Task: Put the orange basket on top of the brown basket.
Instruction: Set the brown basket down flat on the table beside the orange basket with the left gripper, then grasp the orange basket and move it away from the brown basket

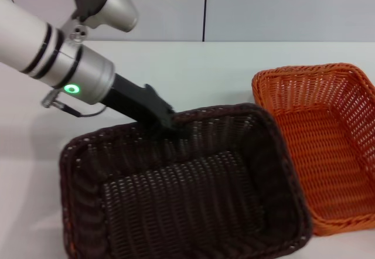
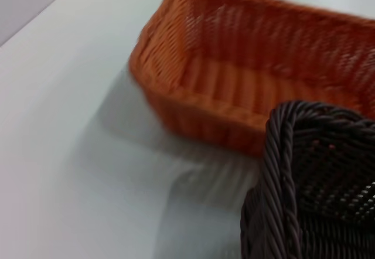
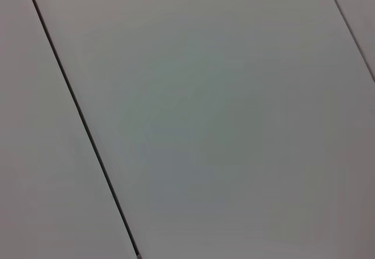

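The brown basket (image 1: 193, 194) fills the near middle of the head view. It is tilted and looks lifted off the table. My left gripper (image 1: 169, 123) reaches down from the upper left and is shut on its far rim. The brown basket's rim corner also shows close up in the left wrist view (image 2: 281, 171), with a shadow on the table beneath it. The orange basket (image 1: 328, 147) stands upright and empty on the table at the right, and the brown basket's right corner overlaps its left edge. The orange basket also shows in the left wrist view (image 2: 234, 77). My right gripper is out of view.
The white table (image 1: 199, 71) runs back to a pale panelled wall (image 1: 263, 7). The right wrist view shows only pale panels with a dark seam (image 3: 82, 124).
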Robot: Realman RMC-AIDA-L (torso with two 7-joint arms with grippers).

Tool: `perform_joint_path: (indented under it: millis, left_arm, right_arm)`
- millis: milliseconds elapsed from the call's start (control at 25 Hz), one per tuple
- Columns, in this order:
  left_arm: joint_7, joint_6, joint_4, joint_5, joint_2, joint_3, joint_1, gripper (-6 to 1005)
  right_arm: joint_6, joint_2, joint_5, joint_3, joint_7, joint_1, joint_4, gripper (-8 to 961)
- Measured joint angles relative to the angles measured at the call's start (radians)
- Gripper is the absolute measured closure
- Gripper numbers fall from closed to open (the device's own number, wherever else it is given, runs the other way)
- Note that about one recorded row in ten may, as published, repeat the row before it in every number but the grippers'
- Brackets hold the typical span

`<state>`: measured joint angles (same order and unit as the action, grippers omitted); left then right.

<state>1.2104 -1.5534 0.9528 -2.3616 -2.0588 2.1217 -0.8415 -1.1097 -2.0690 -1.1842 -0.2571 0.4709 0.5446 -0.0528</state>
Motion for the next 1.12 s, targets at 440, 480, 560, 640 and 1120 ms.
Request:
perform_joint_path:
  millis: [440,480,560,640,1120]
  left_arm:
    - [0.008,0.066,-0.061,0.108,-0.004,-0.032,-0.029,681]
    - [0.008,0.072,-0.059,0.118,-0.003,-0.029,-0.025,674]
    - [0.018,0.092,-0.038,0.177,-0.001,-0.018,0.002,659]
    - [0.036,0.113,-0.005,0.240,0.000,-0.015,0.035,580]
    - [0.297,0.192,0.078,0.733,0.001,0.012,0.257,226]
  right_arm:
    - [0.001,0.000,-0.002,0.004,0.001,-0.008,0.001,287]
    - [0.001,0.000,-0.004,0.005,0.006,-0.009,0.001,287]
    - [-0.001,0.000,-0.019,0.012,0.048,-0.010,-0.005,287]
    - [-0.020,0.004,-0.070,0.049,0.160,-0.014,-0.038,288]
    - [-0.454,0.232,-0.671,0.822,1.210,0.026,-0.559,288]
